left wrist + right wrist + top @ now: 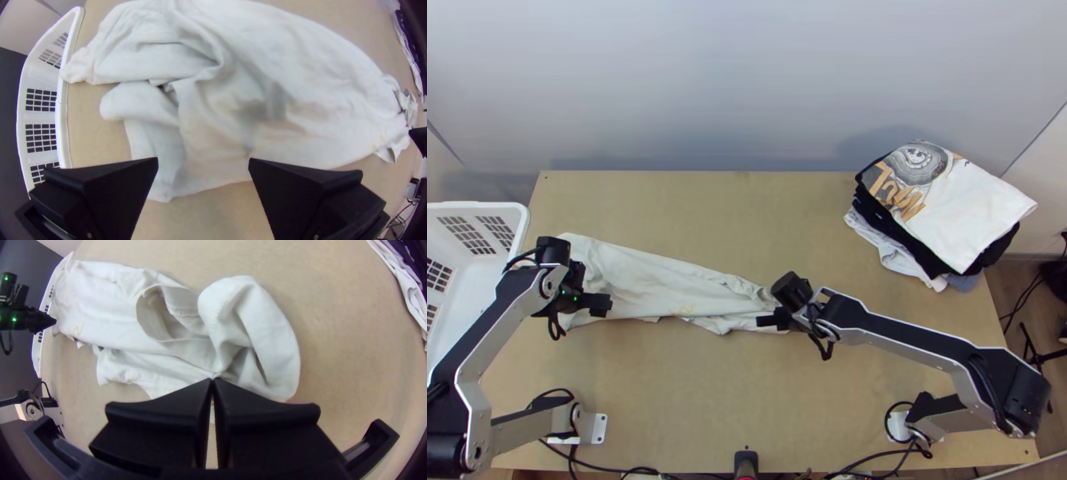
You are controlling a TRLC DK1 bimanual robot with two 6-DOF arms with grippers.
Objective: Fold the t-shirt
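T-shirt point(659, 280) lies between basket point(475, 206) and clothes stack point(967, 210).

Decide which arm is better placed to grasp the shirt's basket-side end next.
Left, probably: the left gripper is open above that end; the right gripper grips the shirt near its other end.

Basket point(477, 206) cut off, t-shirt point(647, 282) partly hidden

A white basket point(475, 206) stands by the table's point(691, 400) left edge, folded clothes point(975, 204) stacked far right.
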